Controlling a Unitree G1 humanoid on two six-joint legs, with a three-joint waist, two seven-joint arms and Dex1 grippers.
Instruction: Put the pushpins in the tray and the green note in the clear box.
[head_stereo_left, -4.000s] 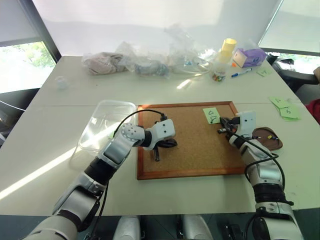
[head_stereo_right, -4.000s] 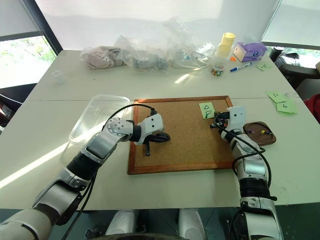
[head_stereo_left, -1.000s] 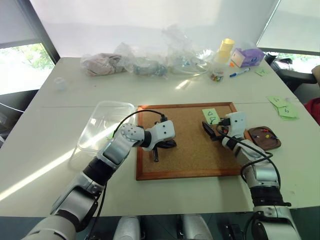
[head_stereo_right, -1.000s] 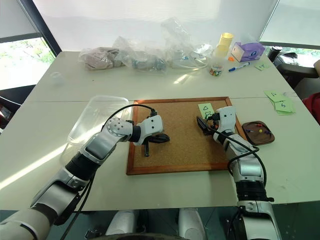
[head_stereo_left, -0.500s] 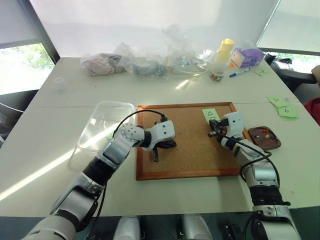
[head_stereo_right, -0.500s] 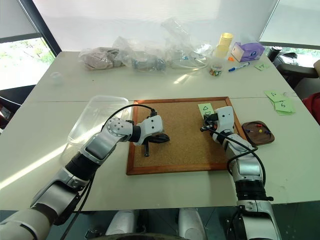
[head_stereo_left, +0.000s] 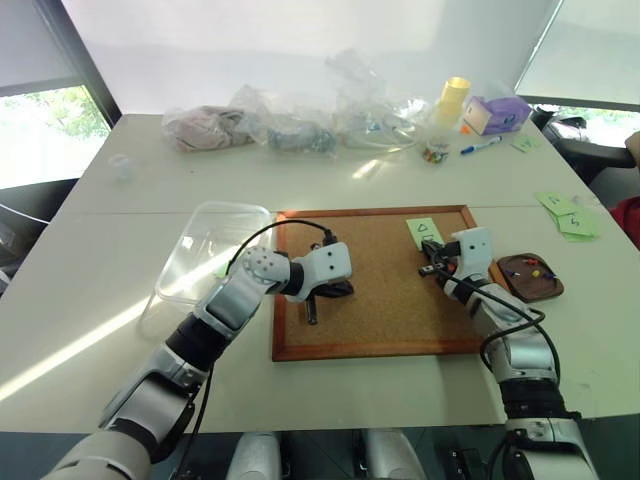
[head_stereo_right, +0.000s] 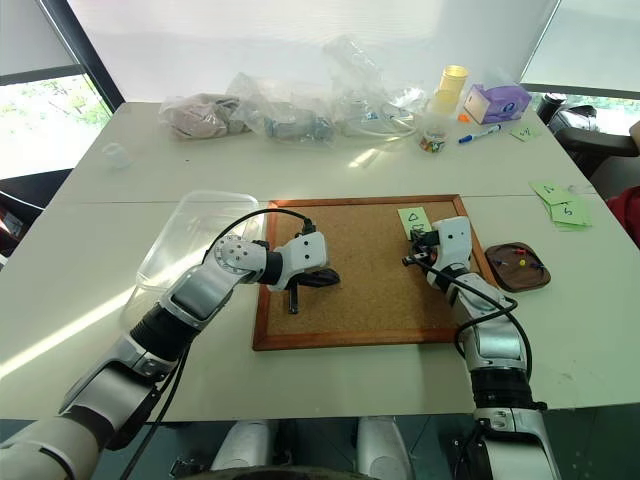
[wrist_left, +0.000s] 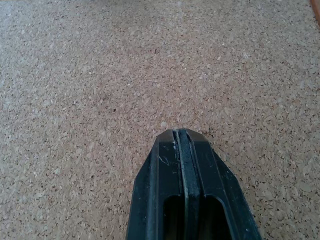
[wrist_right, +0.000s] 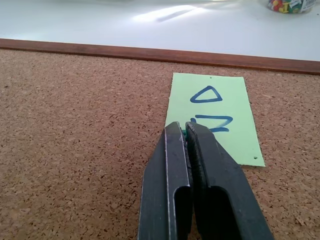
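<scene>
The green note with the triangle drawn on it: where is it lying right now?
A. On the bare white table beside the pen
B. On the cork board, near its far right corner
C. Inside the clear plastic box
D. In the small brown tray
B. The green note lies flat on the cork board near its far right corner, with the right end effector shut at its near edge.

The green note (wrist_right: 216, 116) lies flat on the cork board (head_stereo_left: 380, 300) near its far right corner. The tray (head_stereo_left: 529, 276) sits just right of the board, pushpins (head_stereo_left: 534, 268) inside; the clear box (head_stereo_left: 212, 250) lies left of it
</scene>
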